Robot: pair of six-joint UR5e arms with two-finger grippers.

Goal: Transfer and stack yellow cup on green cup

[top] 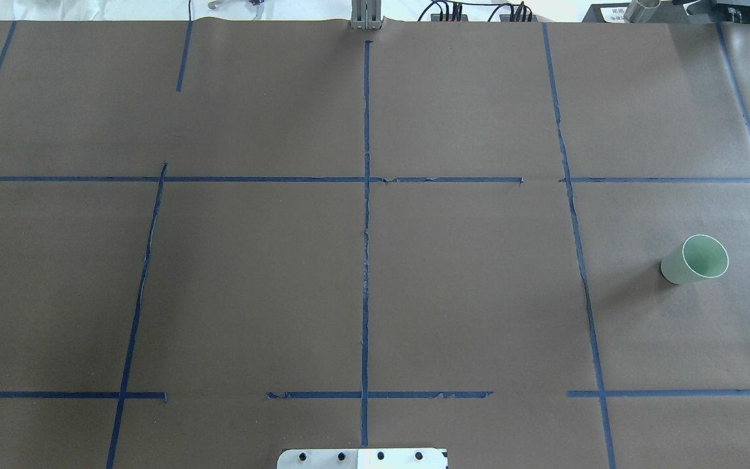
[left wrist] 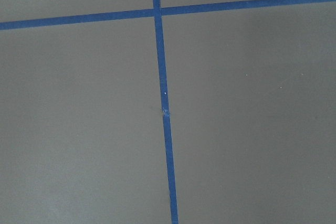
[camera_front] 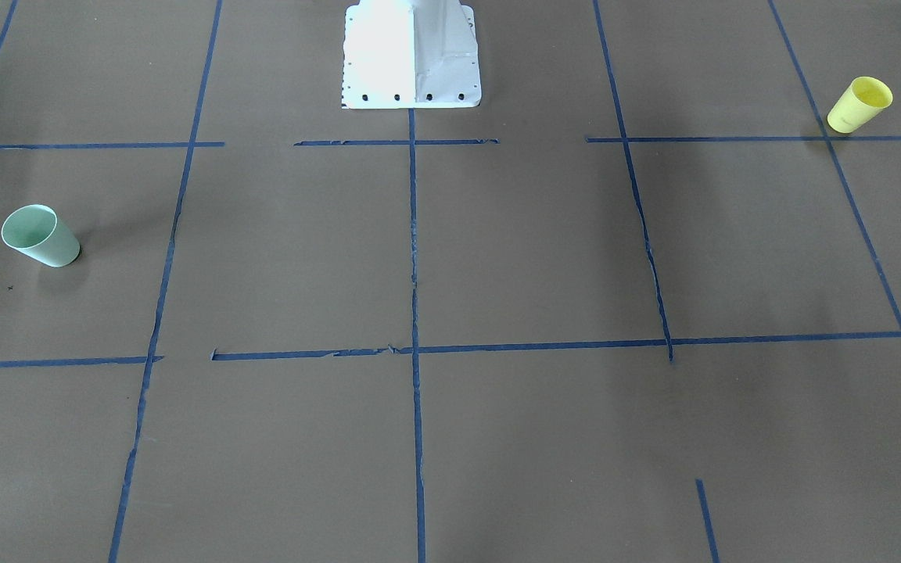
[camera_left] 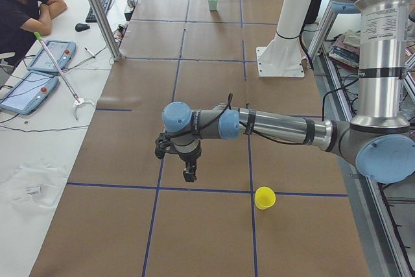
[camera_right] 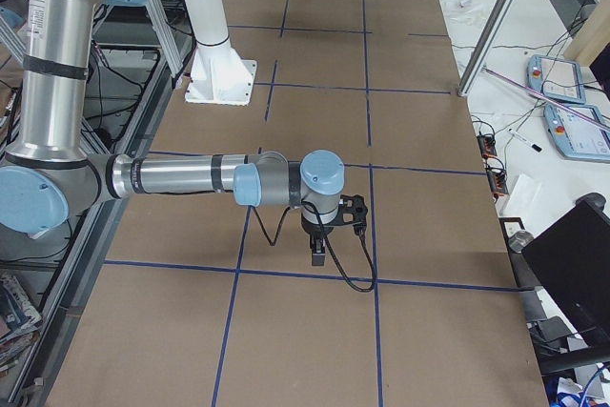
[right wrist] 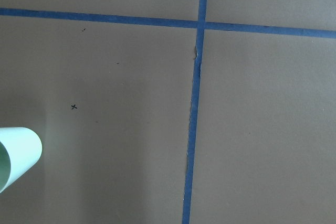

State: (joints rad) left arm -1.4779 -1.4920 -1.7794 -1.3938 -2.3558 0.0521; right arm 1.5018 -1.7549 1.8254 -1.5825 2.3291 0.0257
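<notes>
Both arms stretch level over the table (top: 479,293), wrists bent so the left gripper (camera_left: 189,174) and the right gripper (camera_right: 317,256) point straight down above it; from these side views I cannot tell whether their fingers are apart or together. The yellow cup (camera_front: 859,105) stands upright at the robot's left end, near the left gripper but clear of it, and the green cup (top: 694,260) stands upright at the right end, well apart. Brown paper gridded with blue tape (top: 366,260) covers the table, and a man (camera_left: 19,11) sits at a white bench (camera_left: 39,154) alongside.
</notes>
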